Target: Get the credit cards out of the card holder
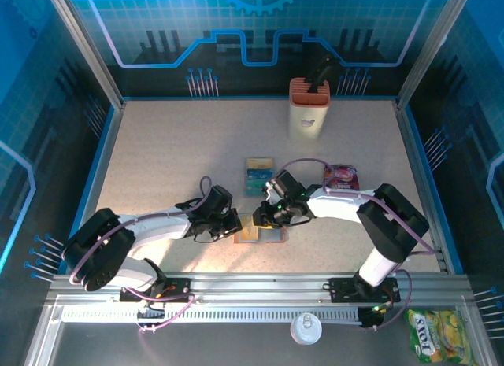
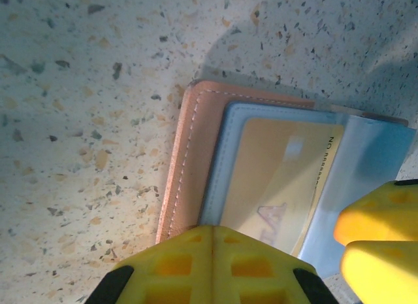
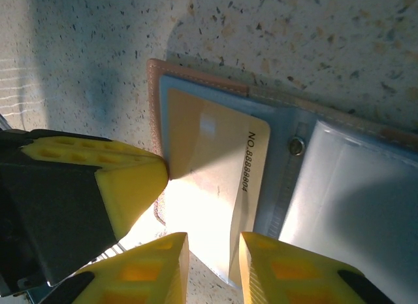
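The card holder lies open on the table between my two grippers, brown outside with grey-blue pockets. An orange-tan credit card marked NO.8888804 sticks partly out of its pocket. My left gripper is shut, its tip pressing on the holder's stitched edge. My right gripper hovers at the card's free end, jaws a little apart over the card. Teal-blue credit cards lie on the table just beyond the holder.
An upright orange-and-cream box stands at the back. A purple-red snack packet lies right of the loose cards. A green packet and a white lid rest by the front edge of the near rail. Blue walls enclose the table.
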